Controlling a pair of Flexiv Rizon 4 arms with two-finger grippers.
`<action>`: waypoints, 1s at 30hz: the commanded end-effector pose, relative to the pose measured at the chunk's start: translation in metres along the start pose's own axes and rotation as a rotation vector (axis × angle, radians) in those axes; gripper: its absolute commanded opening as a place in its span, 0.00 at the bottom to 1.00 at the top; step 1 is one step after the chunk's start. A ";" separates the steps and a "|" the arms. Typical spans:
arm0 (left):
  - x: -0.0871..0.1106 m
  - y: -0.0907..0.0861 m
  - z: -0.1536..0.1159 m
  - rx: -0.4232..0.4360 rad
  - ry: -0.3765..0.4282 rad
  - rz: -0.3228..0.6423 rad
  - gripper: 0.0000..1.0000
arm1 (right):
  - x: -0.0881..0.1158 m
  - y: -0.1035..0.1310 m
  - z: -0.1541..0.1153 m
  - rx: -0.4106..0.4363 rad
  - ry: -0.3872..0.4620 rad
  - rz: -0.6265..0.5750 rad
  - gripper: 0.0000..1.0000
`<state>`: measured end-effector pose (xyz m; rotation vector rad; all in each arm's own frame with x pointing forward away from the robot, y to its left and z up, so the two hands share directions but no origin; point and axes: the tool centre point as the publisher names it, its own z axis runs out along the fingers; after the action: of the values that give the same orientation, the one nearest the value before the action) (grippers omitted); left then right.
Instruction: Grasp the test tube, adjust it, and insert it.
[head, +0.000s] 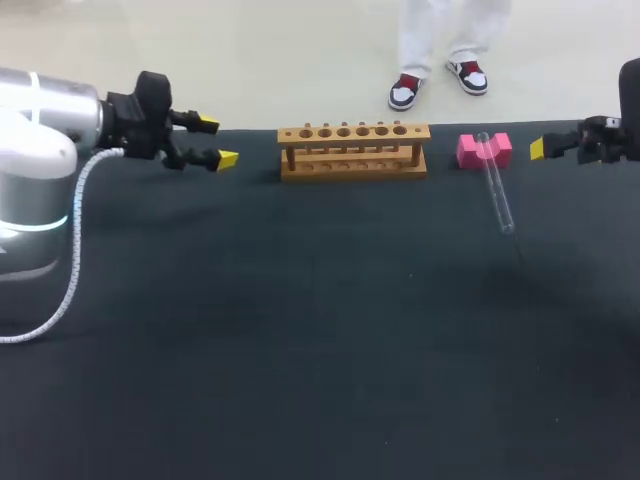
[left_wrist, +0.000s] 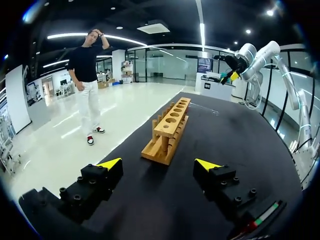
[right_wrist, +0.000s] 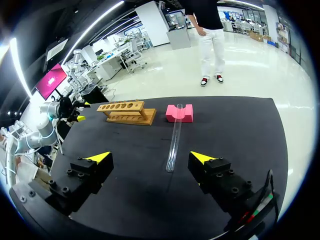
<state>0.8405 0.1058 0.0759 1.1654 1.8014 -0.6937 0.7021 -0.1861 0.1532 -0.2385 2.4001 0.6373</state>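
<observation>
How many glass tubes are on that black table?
1. The clear glass test tube lies with one end resting on the pink notched block, right of the empty wooden rack. None looks hidden.

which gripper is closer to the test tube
The right gripper: the test tube lies just ahead of its open fingers, while the left gripper sits on the far side of the wooden rack.

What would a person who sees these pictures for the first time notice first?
The light wooden rack with round holes stands at the far middle of the black table. Right of it, a clear glass test tube rests with one end on a pink notched block. The open left gripper and open right gripper flank them, empty.
</observation>
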 end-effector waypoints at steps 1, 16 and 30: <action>0.002 0.006 0.011 0.016 -0.008 0.008 1.00 | 0.000 0.000 0.000 -0.001 0.000 -0.001 1.00; 0.001 0.003 0.009 0.033 -0.070 0.030 1.00 | 0.000 0.000 0.000 -0.001 0.000 -0.001 1.00; 0.001 0.001 0.005 0.030 -0.066 0.016 1.00 | 0.000 0.000 0.000 -0.001 0.000 -0.001 1.00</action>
<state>0.8440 0.1021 0.0735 1.1664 1.7351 -0.7468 0.7021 -0.1861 0.1533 -0.2386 2.4001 0.6373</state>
